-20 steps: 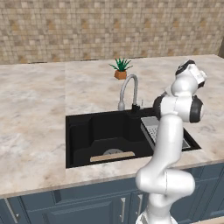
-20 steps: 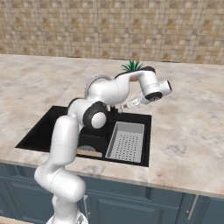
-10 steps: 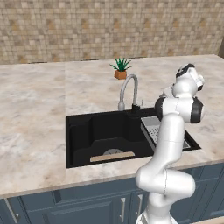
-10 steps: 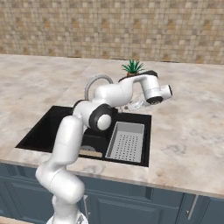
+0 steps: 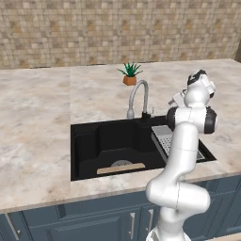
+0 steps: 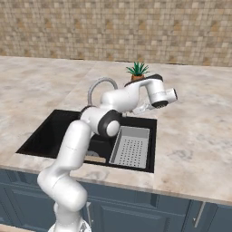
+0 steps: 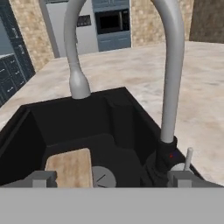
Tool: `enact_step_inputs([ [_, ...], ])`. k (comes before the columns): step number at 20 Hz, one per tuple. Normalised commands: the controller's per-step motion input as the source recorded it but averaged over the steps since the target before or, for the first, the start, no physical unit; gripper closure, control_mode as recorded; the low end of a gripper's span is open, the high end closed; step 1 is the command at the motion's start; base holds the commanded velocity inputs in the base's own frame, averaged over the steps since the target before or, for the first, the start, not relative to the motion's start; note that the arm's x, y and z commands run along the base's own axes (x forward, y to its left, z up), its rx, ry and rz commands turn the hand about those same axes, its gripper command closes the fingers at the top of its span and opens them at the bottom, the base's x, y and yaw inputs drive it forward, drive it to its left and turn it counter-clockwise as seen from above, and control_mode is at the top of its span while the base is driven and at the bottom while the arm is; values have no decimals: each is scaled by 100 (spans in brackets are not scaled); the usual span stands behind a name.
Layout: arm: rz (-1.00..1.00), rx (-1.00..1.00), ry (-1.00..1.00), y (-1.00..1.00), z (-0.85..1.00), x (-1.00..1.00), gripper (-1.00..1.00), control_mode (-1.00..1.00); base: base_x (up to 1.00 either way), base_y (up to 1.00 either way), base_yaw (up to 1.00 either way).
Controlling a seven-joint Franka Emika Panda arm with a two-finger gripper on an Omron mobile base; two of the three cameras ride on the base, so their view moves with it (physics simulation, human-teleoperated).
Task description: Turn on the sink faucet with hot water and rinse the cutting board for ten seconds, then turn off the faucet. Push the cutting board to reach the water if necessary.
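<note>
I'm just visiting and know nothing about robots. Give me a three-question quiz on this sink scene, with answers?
1. True or false: water is running from the sink faucet.
2. Where does the cutting board lie? A) on the counter B) in the sink, at its front C) in the grey drain tray
3. Fill in: the potted plant stands on the counter ____ the faucet.

Key: 1. False, no stream shows. 2. B. 3. behind.

- Kitchen: black sink [image 5: 89,141] with gooseneck faucet [image 5: 138,96] set in marble counter [image 5: 37,108].
- Tiled backsplash [image 5: 94,28], blue cabinets [image 6: 136,210] below, oven [image 7: 113,20] behind.
</note>
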Motion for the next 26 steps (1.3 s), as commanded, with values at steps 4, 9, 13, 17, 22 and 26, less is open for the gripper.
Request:
enact_step_inputs([
  [4, 3, 5, -1, 0, -4, 32, -100, -100, 0, 0, 0],
  [9, 2, 4, 0, 0, -5, 30, -100, -100, 0, 0, 0],
  [13, 3, 1, -2, 0, -9, 23, -100, -100, 0, 0, 0],
  [17, 4, 0, -9, 0, -23, 16, -100, -100, 0, 0, 0],
  [22, 5, 2, -5, 0, -26, 11, -100, -100, 0, 0, 0],
  [26, 1, 9, 0, 0, -19, 8, -100, -100, 0, 0, 0],
])
